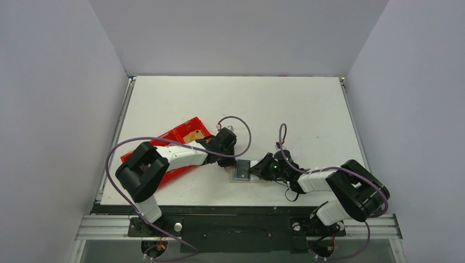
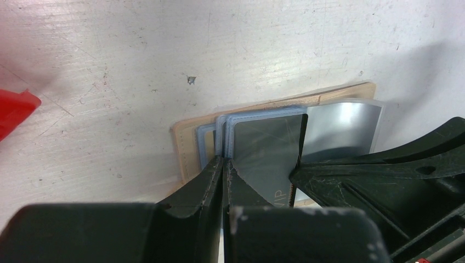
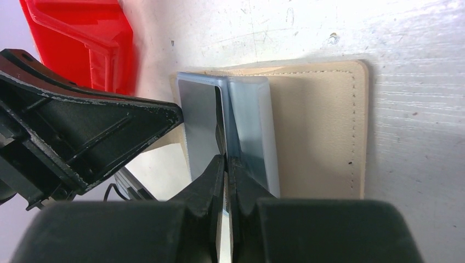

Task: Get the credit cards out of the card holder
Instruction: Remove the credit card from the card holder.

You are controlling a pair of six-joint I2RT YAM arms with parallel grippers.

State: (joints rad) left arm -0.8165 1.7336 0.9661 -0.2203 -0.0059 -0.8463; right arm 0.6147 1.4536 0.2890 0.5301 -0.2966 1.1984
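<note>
The tan card holder (image 1: 239, 175) lies open and flat near the table's front edge; it also shows in the left wrist view (image 2: 185, 147) and the right wrist view (image 3: 318, 126). Clear plastic sleeves with light blue edges stand in it. A grey card with print (image 2: 268, 153) stands tilted up beside a shiny grey one (image 2: 342, 129) (image 3: 200, 120). My left gripper (image 1: 234, 160) (image 2: 225, 164) is shut on the blue-edged sleeves' edge. My right gripper (image 1: 253, 171) (image 3: 226, 161) is shut on the printed grey card's edge. The two grippers nearly touch over the holder.
A long red tray (image 1: 164, 152) lies left of the holder under my left arm, with a tan item (image 1: 192, 135) in its far end. Its corner shows in the left wrist view (image 2: 13, 109) and the right wrist view (image 3: 82, 38). White walls enclose the table.
</note>
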